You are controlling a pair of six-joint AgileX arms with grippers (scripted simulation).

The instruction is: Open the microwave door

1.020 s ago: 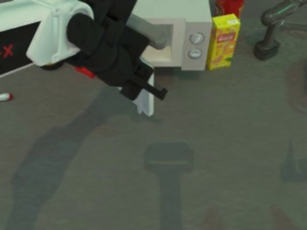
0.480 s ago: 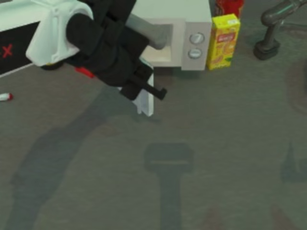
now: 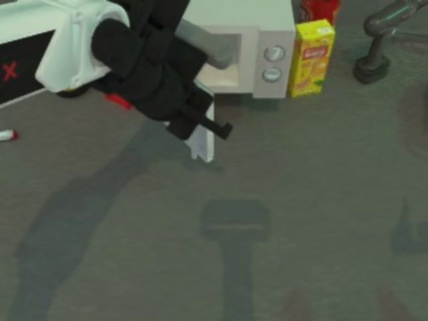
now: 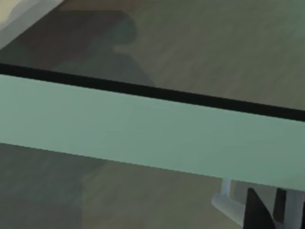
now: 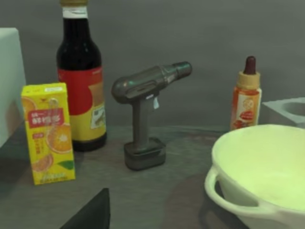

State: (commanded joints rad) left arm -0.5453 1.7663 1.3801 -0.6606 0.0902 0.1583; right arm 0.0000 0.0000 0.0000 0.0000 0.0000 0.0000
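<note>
Microwave door swung well out, microwave cavity exposed. Left claw closed on its edge; mostly done. Right claw open.

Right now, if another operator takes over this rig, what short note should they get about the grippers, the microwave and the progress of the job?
Left gripper: at the free edge of the microwave door, by the handle; whether its jaws are shut cannot be seen.
Right gripper: not visible in the top view; its wrist camera faces the yellow carton, a dark bottle and a drill.
Microwave: at the far side of the table, carton to its right.
Done: the door is swung out toward the front and the cream interior is exposed.
Left: perhaps a little more swing, then release and withdraw the left arm.
</note>
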